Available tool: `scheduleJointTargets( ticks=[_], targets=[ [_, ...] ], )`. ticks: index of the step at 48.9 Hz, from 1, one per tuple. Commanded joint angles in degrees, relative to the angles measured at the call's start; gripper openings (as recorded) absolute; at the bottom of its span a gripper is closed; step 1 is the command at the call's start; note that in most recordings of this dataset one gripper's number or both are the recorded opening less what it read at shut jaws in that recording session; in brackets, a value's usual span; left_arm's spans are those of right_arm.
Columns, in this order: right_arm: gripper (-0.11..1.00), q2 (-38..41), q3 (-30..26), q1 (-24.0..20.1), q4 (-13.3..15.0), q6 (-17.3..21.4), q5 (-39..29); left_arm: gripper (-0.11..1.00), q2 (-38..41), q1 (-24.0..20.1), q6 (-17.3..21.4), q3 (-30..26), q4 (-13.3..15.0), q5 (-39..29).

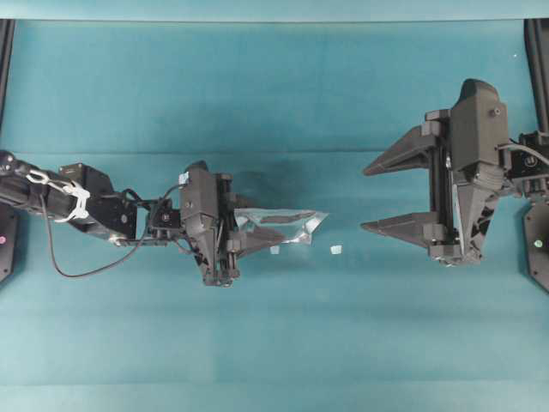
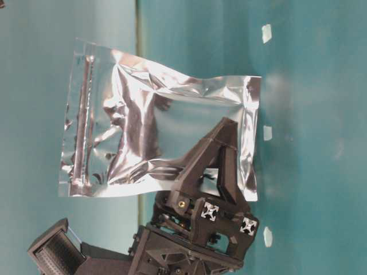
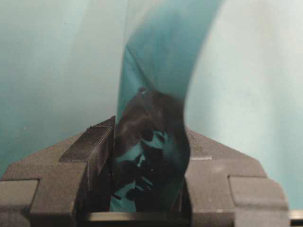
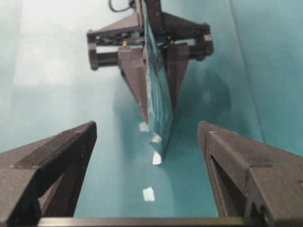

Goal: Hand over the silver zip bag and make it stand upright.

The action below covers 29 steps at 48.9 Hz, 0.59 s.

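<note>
Wide-spread, empty right hand (image 4: 147,175) faces the silver zip bag (image 1: 279,228), pinched edge-on against the teal tabletop (image 1: 274,103) by the left hand (image 1: 244,245); a clean handover likely means clamping the bag's free end before the left lets go.

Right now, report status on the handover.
Left gripper shut on silver bag, held on the table. Right gripper open, facing it, apart. Small pale bits on table between.

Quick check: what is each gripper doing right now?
Left gripper: shut on the silver zip bag.
Right gripper: open, holding nothing.
</note>
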<state>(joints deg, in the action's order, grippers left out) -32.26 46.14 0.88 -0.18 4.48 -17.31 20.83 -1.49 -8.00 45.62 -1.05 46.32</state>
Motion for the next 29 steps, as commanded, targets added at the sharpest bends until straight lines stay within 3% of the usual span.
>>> scheduleJointTargets(
  ticks=[1,29],
  targets=[
    [0.95,-0.5,-0.1,-0.1,0.1,0.5,0.6,0.21,-0.5,0.4,0.0,-0.3,-0.1,-0.1],
    [0.95,-0.5,0.7,-0.1,0.1,0.5,0.7,0.21,-0.7,0.4,0.1,-0.2,-0.1,-0.7]
  ],
)
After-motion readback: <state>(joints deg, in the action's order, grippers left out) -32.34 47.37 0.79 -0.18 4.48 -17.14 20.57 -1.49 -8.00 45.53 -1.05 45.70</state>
